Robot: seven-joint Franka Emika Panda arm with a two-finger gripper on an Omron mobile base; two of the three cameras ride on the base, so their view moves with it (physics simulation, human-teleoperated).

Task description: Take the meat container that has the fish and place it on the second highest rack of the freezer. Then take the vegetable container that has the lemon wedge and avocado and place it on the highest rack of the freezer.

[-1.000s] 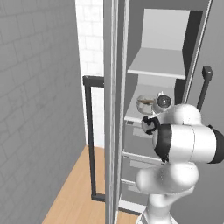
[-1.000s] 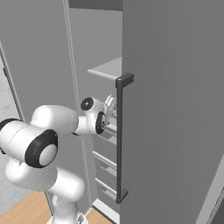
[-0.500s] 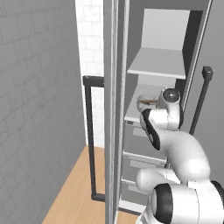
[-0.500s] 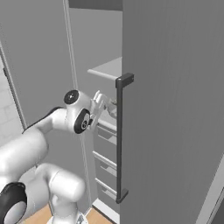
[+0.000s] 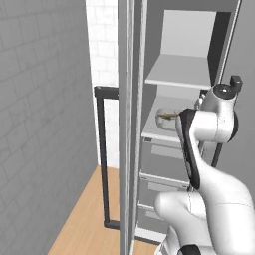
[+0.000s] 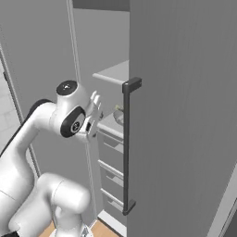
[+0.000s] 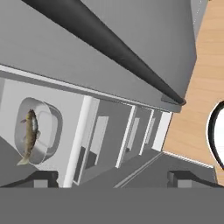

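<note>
Grey tiled wall and a strip of wooden floor (image 5: pixel 84 219) frame your left side, with the tall grey freezer (image 5: pixel 169 164) standing open ahead of you. Its pale upper shelf, the highest rack (image 5: pixel 182 77), sits bare above the lower shelf (image 5: pixel 154 133). On that lower shelf you can see the meat container (image 7: pixel 43 131), a pale oval dish, with the fish (image 7: pixel 29 136) lying along it, slender and brownish-olive. From the left base camera the same dish shows as a clear bowl just left of the arm's wrist, and from the right base camera its rim peeks out beside the door's dark bar handle (image 6: pixel 126 148).

Below the shelf you have the grey drawers (image 5: pixel 159 169), stacked one under another.

Your claw (image 6: pixel 96 111) hangs in front of the shelves, near the container but apart from it, its fingers spread wide and nothing between them. In the hand camera the two dark tips sit well apart at the bottom, with the freezer's drawer fronts between them and the long dark handle crossing diagonally overhead.
</note>
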